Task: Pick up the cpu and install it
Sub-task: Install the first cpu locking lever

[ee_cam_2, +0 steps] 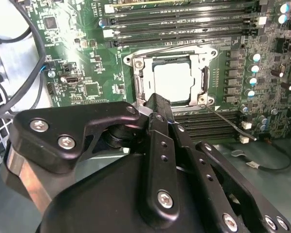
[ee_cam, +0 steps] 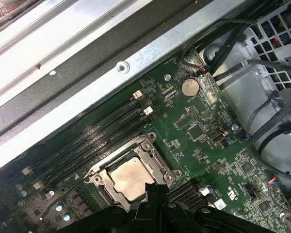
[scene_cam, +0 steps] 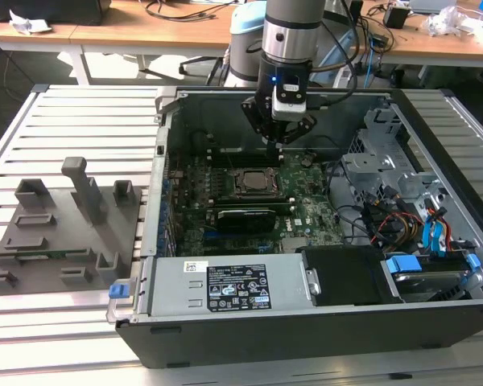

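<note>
CPU (scene_cam: pixel 253 182) was seen lying flat inside the black socket frame (scene_cam: pixel 235 191) on the green motherboard (scene_cam: pixel 310 211), toward the far middle of the open computer case (scene_cam: pixel 306 338). In both wrist views the CPU (ee_cam_2: pixel 173 81) (ee_cam: pixel 128 178) was shown with its pale metal top level and squarely bordered by the frame.

The gripper (scene_cam: pixel 275 141) was held over the board, close beside the socket and apart from the chip. Its fingers were drawn together to a point, and nothing was seen held between them. In both wrist views the gripper (ee_cam_2: pixel 154 99) (ee_cam: pixel 153 187) was placed just at the socket's edge.

The pick-up and the seating of the chip were judged to be done, since it was in the socket and free of the tool. Whether the frame and its thin wire levers (ee_cam_2: pixel 228 124) had been locked down could not be told. A grey parts holder (scene_cam: pixel 64 233) was seen well apart from the case, at the exterior view's left.
</note>
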Action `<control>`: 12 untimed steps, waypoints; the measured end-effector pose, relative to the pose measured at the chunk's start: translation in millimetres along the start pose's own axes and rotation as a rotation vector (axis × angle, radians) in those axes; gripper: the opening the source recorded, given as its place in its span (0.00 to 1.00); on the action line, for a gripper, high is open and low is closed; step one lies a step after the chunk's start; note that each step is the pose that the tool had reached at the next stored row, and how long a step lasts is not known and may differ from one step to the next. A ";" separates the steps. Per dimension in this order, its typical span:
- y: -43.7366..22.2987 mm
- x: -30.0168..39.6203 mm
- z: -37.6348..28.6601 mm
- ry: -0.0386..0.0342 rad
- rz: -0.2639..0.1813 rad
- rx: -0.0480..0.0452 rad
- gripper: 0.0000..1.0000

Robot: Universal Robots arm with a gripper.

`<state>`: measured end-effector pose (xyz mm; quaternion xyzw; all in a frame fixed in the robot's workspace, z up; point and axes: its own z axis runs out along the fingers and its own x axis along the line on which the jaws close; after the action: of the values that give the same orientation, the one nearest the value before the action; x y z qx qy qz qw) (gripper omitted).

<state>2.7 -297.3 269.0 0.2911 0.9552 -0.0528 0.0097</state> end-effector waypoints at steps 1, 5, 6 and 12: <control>0.0 0.0 0.0 -0.0014 -0.014 -0.0007 0.11; 0.0 0.0 0.0 -0.0070 -0.072 -0.0035 0.11; 0.0 0.0 0.0 -0.0076 -0.080 -0.0039 0.11; 0.0 0.0 0.0 -0.0130 -0.136 -0.0067 0.11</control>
<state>2.6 -297.3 269.0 0.2251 0.9729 -0.0520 0.0133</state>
